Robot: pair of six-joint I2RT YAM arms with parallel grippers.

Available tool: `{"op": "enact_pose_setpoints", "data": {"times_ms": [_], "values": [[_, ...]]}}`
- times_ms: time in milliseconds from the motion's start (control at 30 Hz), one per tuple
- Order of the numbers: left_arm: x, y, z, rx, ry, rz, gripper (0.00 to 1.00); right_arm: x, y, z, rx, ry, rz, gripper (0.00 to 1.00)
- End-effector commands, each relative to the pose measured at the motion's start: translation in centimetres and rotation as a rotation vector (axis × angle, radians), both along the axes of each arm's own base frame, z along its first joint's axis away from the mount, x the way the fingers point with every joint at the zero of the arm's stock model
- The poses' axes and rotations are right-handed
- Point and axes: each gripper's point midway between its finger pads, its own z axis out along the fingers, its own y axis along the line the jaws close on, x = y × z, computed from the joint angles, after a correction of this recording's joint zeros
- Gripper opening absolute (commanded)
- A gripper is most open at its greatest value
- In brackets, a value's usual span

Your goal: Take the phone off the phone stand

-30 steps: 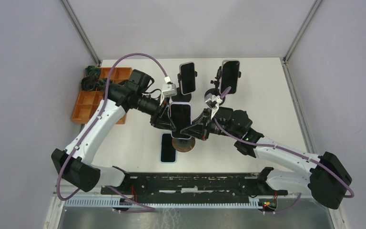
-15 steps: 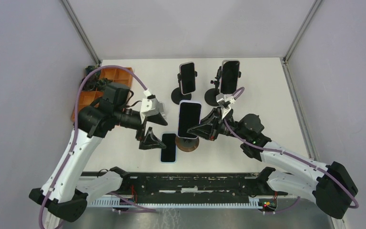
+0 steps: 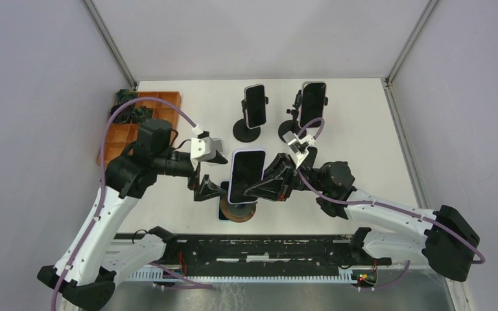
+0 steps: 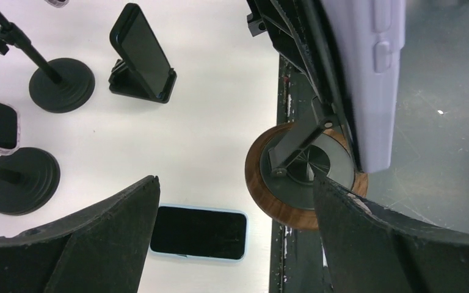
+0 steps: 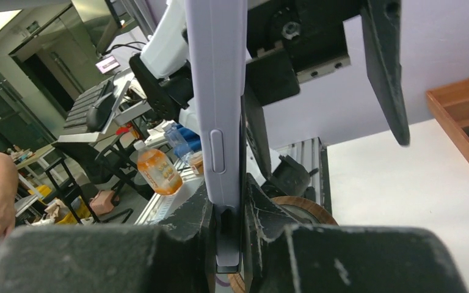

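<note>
Phone: lavender-cased phone (image 3: 246,175) is held in the air together w/ its stand w/ round wooden base (image 3: 237,212), above front-centre of tabletop (image 3: 363,129). Screen faces up toward top cam, top edge tilted.
Right pincer: right pincer (image 5: 229,226) closed on phone's lower end; wrist view shows both fingers pressed to the phone's two faces, case side buttons visible above the grip. Holding the phone.
Left pincer: left pincer (image 4: 232,235) spread wide, holds nothing; hovers just beside stand, wooden base and stand post visible between its fingers (image 4: 91,244).
Stand: base partly over the front edge strip of the tabletop in left wrist view; bracket arm (image 4: 296,143) runs from base up to phone's back. Cannot tell if cradle lip still catches phone.
Step in hand (judgement): carrying phone and stand together toward left pincer w/ right arm, left ready to steady the base.
How to do well (judgement): pull along the cradle's slope, not sideways, so lip doesn't snag and tip stand. Keep grip firm; the hold is low on a tall phone, so it may pivot. Left pincer should close on post or base of the lifted stand before phone is pulled off, since base looks light.
Risks (judgement): stand dragged along w/ phone; lifted stand dropping.
Other items: blue-cased phone (image 3: 224,206) flat on tabletop, partly hidden by stand; two more phones on black stands (image 3: 246,129) at back; orange bin (image 3: 120,139) far left.
</note>
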Motion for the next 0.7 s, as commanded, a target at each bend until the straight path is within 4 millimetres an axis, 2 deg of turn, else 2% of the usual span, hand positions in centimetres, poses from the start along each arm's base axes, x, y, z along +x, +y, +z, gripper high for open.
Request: {"op": "enact_pose_setpoints", "data": {"times_ms": [0,167,400,667], "values": [[-0.8,-0.7,2.1,-0.071,-0.011,-0.05,0.97,-1.2,-1.5,8.1,0.258,-0.151,-0.011,0.0],[-1.5,-0.7,1.8,-0.073,0.005,-0.08,0.93,-1.2,-0.9,9.1,0.288,-0.145,-0.005,0.0],[-1.0,-1.2,2.0,-0.087,0.011,-0.097,0.87,-1.3,0.5,9.7,0.318,-0.127,0.011,0.0],[-1.0,-1.4,1.4,-0.083,0.02,-0.115,0.69,-0.7,0.8,9.9,0.361,-0.105,-0.022,0.0]]}}
